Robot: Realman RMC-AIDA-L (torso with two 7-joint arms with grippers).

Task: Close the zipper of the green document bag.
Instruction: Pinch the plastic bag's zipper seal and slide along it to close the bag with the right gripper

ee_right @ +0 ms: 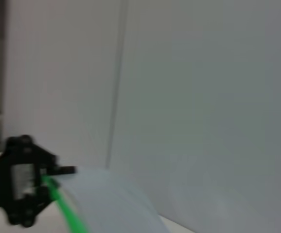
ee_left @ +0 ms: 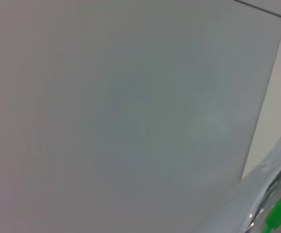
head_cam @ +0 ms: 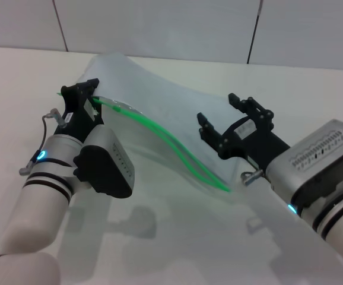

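A: Left gripper (head_cam: 87, 95) pinches the far-left end of the zipper (head_cam: 159, 134), lifting the green document bag (head_cam: 159, 101) off the table (head_cam: 17, 65), likely to tension the track.

B: Right gripper (head_cam: 225, 119) hovers spread above the bag's right end. The slider I can't pick out.

White tabletop (head_cam: 177, 249), pale panelled wall (head_cam: 159, 27), seemingly dark seams
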